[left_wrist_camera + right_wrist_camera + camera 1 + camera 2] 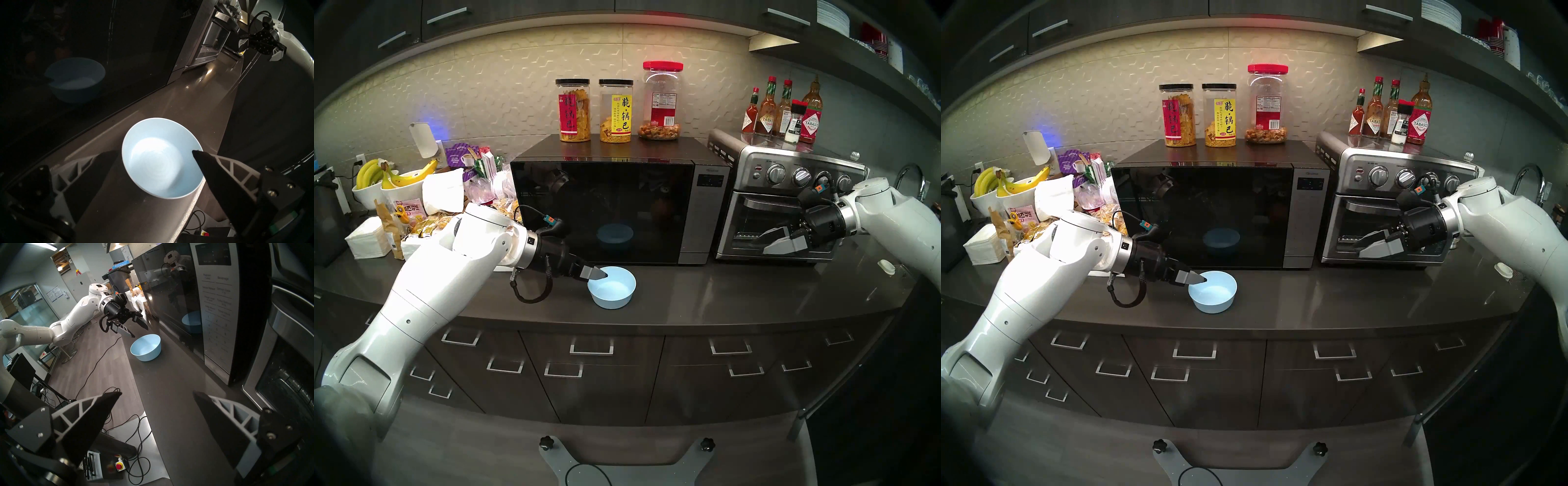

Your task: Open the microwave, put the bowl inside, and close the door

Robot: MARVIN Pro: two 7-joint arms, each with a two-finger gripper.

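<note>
Small round light-blue plastic bowl (613, 287) upright on dark counter (738, 298), near front edge, before shut glossy black microwave door (602, 210). Left hand (138, 328) spread, apart from the bowl, hovering at its rim. Right hand (157, 394) spread, empty. Bowl likely light, stiff, smooth; pinch rim wall, one finger inside.

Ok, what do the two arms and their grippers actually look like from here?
Both arms are glossy white shells with silver wrist rings and black wrist housings. The left gripper and right gripper have grey trussed fingers with black pads; each wrist carries black cable and an orange-teal connector.
</note>
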